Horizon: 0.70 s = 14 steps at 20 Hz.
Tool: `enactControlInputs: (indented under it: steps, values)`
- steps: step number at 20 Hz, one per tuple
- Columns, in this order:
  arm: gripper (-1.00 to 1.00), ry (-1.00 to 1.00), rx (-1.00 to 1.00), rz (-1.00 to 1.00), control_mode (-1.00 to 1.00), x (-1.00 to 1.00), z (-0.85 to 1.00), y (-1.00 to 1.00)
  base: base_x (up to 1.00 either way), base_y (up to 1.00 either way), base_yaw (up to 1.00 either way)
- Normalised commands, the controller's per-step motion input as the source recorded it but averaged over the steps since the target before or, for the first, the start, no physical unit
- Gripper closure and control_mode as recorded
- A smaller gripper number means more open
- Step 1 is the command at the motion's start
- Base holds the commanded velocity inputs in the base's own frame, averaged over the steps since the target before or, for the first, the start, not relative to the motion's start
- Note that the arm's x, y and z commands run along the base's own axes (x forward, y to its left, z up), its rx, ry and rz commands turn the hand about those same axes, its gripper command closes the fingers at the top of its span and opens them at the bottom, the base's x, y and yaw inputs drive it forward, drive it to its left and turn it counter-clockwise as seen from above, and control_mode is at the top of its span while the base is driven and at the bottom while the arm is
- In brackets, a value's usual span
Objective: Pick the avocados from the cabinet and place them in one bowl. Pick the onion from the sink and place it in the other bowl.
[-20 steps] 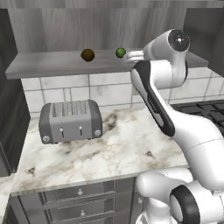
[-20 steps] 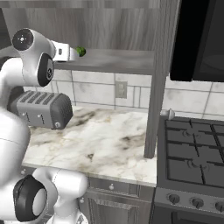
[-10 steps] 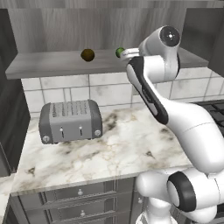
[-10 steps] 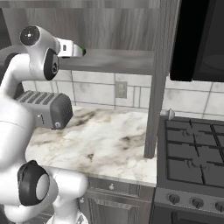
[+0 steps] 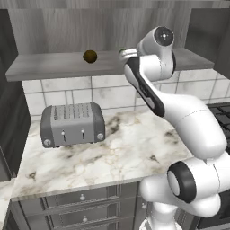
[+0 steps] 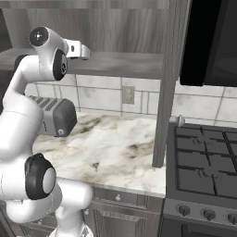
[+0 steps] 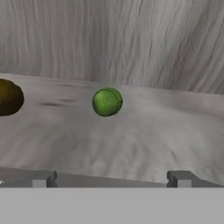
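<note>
Hand [image 7: 109, 178] is up at the cabinet [image 5: 58, 67] shelf, fingers spread wide w/ nothing between them. In hand view the green avocado [image 7: 107, 102] sits on the shelf board straight ahead of the hand, a touch left of the mid-line between the fingertips [image 7: 42, 178], well apart from them, not touching. Being round, it has no long axis to align to, so wrist roll shouldn't matter. The brown avocado [image 7: 8, 97] lies far off to the hand's left, at the edge of that view, clear of the green one; from left base view it sits alone on the shelf [image 5: 90, 56], w/ hand [image 5: 122, 54] well to the right of it. Judgement: next move is a straight push fwd along the shelf, slight left nudge, then close on the green one
</note>
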Motion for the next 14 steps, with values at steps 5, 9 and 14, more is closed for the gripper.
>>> enactControlInputs:
  steps: [5,9,14]
  values:
    - [-1.00,0.02,-0.01,0.00,-1.00,0.42,0.00,0.06,0.00,0.00,0.00]
    - [-1.00,0.00,0.00,0.00,-1.00,0.38,-0.07,0.04,0.00,0.00,0.00]
    - [-1.00,0.00,0.00,0.00,-1.00,0.40,-0.19,0.01,0.00,0.00,0.00]
